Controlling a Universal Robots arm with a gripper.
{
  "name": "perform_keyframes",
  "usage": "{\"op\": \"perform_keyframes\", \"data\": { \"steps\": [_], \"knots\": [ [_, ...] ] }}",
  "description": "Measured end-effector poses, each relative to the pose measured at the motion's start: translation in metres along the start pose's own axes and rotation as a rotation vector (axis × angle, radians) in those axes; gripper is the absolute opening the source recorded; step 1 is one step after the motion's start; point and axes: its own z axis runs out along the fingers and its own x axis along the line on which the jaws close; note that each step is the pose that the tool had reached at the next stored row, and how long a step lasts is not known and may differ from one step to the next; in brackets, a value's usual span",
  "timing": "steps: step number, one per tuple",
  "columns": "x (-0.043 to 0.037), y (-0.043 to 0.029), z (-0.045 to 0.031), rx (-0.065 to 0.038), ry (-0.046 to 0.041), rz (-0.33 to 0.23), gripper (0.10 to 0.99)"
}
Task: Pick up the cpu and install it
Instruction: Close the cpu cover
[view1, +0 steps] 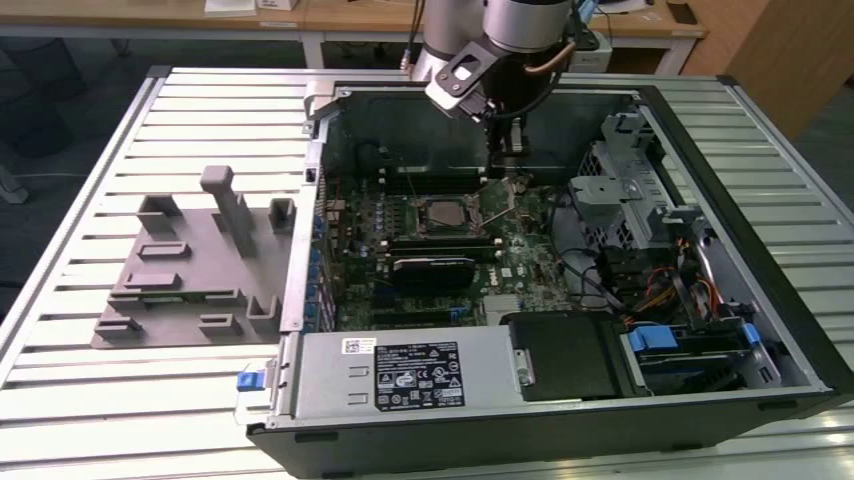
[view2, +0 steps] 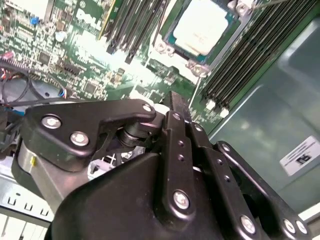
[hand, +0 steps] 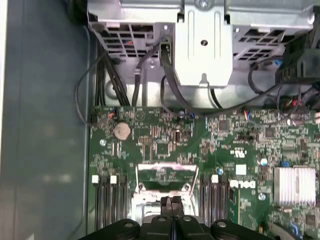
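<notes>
claw (hand: 172, 201) — fingers closed tip to tip in the first wrist view, nothing visible between them. the arm holds it inside the open pc case (view1: 754, 240), over the motherboard (hand: 165, 145), just beside the socket. cpu (view2: 204, 25) — seated flat in the socket, silver top up, between the ram slots (view2: 250, 55), apart from the claw. case rests on the slatted tabletop (view1: 107, 380). grey holder block (view1: 187, 270) lies beside the case, on the exterior view's left.
</notes>
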Motion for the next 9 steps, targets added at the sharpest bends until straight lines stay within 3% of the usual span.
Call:
{"op": "perform_keyframes", "data": {
  "steps": [9],
  "knots": [
    [0.0004, 0.0163, 0.0009, 0.0, 0.0, 0.0, 0.106]
  ]
}}
